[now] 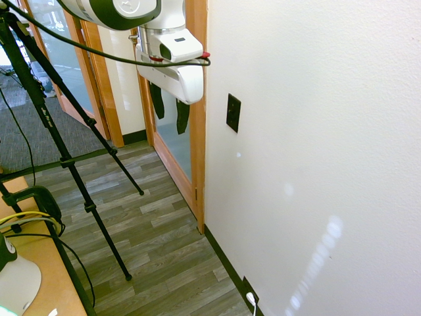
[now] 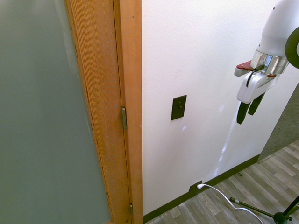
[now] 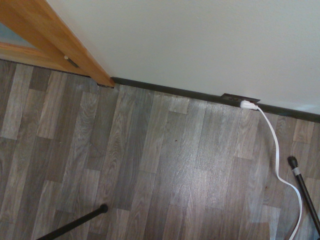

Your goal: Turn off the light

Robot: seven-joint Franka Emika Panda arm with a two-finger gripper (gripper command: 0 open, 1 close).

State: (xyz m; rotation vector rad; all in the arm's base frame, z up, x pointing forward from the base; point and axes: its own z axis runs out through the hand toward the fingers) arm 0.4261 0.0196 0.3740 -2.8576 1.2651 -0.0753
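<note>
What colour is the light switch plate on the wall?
Black; the switch plate shows best in the second exterior view.

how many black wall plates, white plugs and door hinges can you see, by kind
black wall plates: 2, the light switch beside the door frame and the outlet plate at the baseboard
white plugs: 1, the plug in that outlet
door hinges: 2, the upper hinge and the lower hinge
total: 5
</note>
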